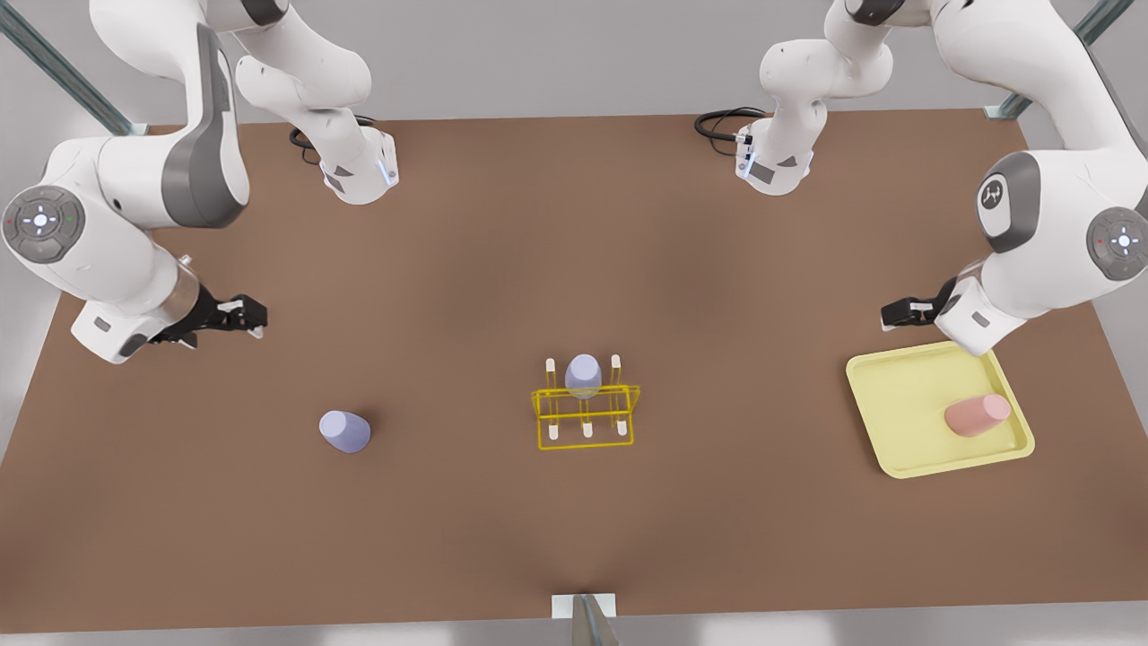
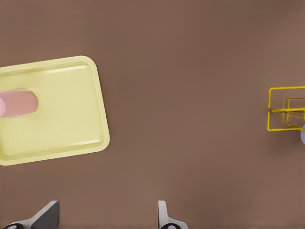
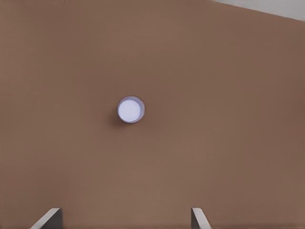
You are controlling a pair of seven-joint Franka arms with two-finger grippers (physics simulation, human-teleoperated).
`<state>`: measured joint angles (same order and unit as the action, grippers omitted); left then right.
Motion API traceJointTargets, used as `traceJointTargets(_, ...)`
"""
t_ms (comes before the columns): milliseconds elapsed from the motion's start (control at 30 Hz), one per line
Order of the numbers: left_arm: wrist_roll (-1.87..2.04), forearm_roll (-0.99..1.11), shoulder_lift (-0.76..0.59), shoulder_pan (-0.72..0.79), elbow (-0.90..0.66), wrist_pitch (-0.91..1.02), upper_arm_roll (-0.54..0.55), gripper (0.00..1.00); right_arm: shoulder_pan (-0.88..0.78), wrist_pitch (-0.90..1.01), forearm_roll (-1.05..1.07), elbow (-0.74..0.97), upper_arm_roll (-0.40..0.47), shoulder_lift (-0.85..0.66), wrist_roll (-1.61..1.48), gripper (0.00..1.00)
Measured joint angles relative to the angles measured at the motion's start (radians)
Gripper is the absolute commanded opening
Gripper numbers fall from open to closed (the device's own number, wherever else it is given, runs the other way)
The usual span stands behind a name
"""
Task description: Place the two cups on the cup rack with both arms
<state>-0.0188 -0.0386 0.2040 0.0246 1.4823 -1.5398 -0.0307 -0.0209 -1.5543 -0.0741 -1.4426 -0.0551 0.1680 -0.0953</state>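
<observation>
The left end effector (image 1: 897,314) hangs released over the desk (image 1: 717,296), just beside the pale-yellow tray's (image 1: 897,449) rim. The pink cup (image 1: 976,415) stands upside down in that tray. The right end effector (image 1: 256,316), fingers apart and empty, hovers at the front view's left, near the lavender cup (image 1: 344,431) standing apart on the desk. On the yellow cup rack (image 1: 587,413) mid-desk sits another lavender cup (image 1: 583,375), apparently on a peg.
</observation>
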Motion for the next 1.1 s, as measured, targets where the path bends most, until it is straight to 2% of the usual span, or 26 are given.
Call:
traceJointTargets(100, 0.001, -0.002, 0.026, 0.002, -0.006, -0.003, -0.018, 1.00, -0.005, -0.004, -0.004, 0.035, -0.004, 0.037, 0.005, 1.00)
traceJointTargets(233, -0.040, -0.009, 0.368, -0.193, -0.312, -0.055, -0.041, 1.00, -0.078, -0.098, -0.006, 0.081, -0.010, 0.233, 0.014, 1.00)
traceJointTargets(300, -0.073, -0.014, 0.464, -0.254, -0.349, -0.123, -0.041, 1.00, -0.092, -0.182, -0.005, 0.081, -0.011, 0.313, 0.021, 1.00)
traceJointTargets(400, -0.116, -0.017, 0.524, -0.291, -0.360, -0.209, -0.041, 1.00, -0.097, -0.327, -0.003, 0.045, -0.011, 0.393, 0.032, 1.00)
traceJointTargets(533, -0.163, -0.015, 0.554, -0.310, -0.325, -0.285, -0.041, 1.00, -0.085, -0.515, -0.002, -0.069, -0.010, 0.408, 0.047, 1.00)
traceJointTargets(633, -0.194, 0.005, 0.539, -0.324, -0.237, -0.346, -0.044, 1.00, -0.068, -0.609, 0.000, -0.129, -0.010, 0.407, 0.057, 1.00)
traceJointTargets(900, -0.255, 0.036, 0.538, -0.359, -0.136, -0.429, -0.064, 1.00, -0.036, -0.748, 0.031, -0.274, -0.009, 0.407, 0.077, 1.00)
traceJointTargets(1100, -0.285, 0.039, 0.562, -0.381, -0.126, -0.460, -0.066, 1.00, -0.019, -0.837, 0.037, -0.371, -0.009, 0.400, 0.087, 1.00)
